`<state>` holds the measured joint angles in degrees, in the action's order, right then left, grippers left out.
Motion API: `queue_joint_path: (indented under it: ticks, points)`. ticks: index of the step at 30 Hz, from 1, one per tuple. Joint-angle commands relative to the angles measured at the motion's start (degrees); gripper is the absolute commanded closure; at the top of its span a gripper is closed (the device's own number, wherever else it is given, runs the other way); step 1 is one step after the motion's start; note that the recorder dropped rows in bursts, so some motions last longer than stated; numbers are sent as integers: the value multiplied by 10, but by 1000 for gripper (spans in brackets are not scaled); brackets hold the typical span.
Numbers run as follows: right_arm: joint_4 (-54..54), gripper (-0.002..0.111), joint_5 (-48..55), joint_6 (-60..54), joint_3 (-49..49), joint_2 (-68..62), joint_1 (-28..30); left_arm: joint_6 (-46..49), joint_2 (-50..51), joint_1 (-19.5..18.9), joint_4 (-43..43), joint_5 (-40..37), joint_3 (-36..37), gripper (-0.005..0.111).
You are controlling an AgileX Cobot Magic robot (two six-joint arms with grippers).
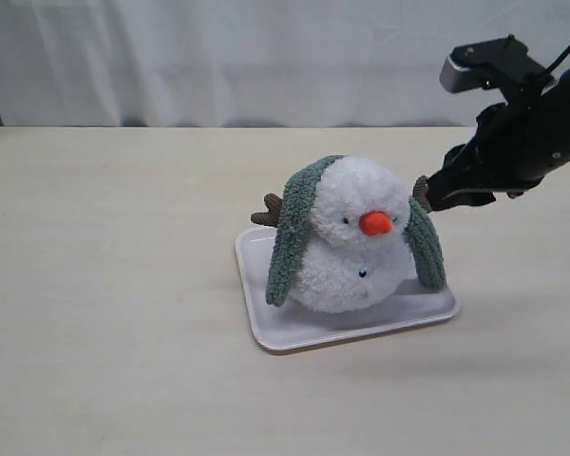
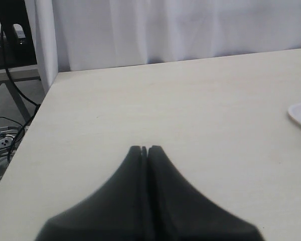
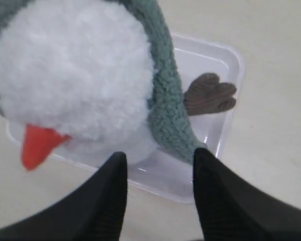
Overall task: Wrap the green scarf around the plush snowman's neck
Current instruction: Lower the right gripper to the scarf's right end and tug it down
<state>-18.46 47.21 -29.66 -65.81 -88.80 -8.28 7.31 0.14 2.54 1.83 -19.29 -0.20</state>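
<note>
The right wrist view showed the right claw (image 3: 159, 160) clearly: jaws apart, nothing between them, just beside one hanging end of the green scarf (image 3: 165, 100). Only the left wrist view showed the left claw (image 2: 144, 149), pressed closed and empty, with bare counter (image 2: 190, 110) beyond it. The exterior view showed the plush snowman (image 1: 353, 252) on a white tray (image 1: 266, 328) right of the counter's middle. The scarf was draped over the back of its head, with both ends hanging down its sides. The neck behind was hidden.
</note>
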Motion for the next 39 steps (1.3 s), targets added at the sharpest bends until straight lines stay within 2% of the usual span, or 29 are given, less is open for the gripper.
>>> queue_joint_path:
  ticks: [1,5,12,14,19,21,32,35,37,39]
  points:
    - [15,62,-33,-66,35,-38,2,1,-1,-3,4,7,2,107]
    - [10,51,-52,-85,38,-77,2,1,-1,-3,4,7,2,107]
    - [10,51,-101,-84,39,-125,2,1,-1,-3,4,7,2,107]
    - [4,58,-104,-81,39,-130,2,1,-1,-3,4,7,2,107]
    - [-23,93,-89,-87,38,-124,2,1,-1,-3,4,7,2,107]
    - [-23,104,-75,-87,38,-120,2,1,-1,-3,4,7,2,107]
    - [-142,104,126,-63,-1,-103,2,1,-1,-3,4,7,2,107]
    - [-134,104,126,-59,14,-103,2,1,-1,-3,4,7,2,107]
    - [-129,98,124,-59,16,-103,2,1,-1,-3,4,7,2,107]
    - [-128,85,124,-54,16,-103,2,1,-1,-3,4,7,2,107]
